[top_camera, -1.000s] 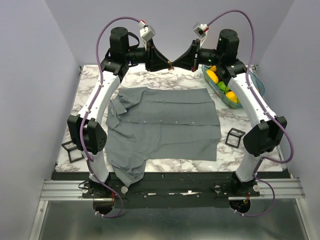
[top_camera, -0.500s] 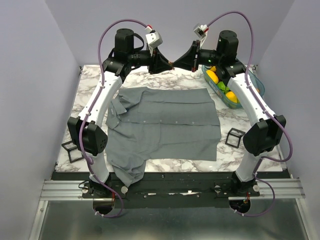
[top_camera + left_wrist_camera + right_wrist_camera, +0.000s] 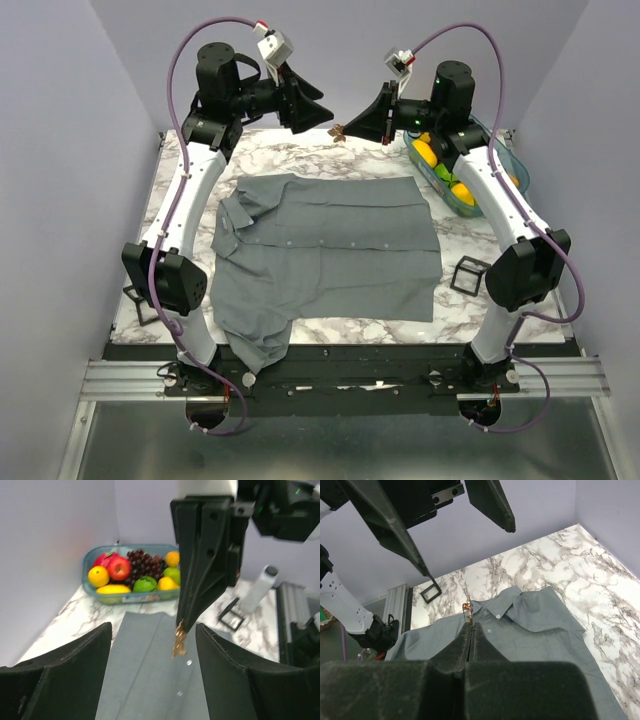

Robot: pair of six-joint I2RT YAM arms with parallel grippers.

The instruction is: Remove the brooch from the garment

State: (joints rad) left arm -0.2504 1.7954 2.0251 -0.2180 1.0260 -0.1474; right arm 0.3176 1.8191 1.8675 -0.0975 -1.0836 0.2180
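**Brooch (image 3: 467,611) pinched in the right gripper (image 3: 471,630), off the shirt (image 3: 330,250)**

A white marble-patterned table (image 3: 380,330) stands between plain lilac walls (image 3: 60,150). On it lie one grey shirt, spread flat, and two black wire-frame cubes, one at the left edge (image 3: 133,302) and one at the right (image 3: 468,274). One tub of fruit (image 3: 135,598) sits in the far right corner. The right gripper is clamped on the small golden-looking brooch, which hangs at its fingertips, clear above the shirt. The left gripper (image 3: 153,630) is spread wide and empty, facing the brooch without touching it
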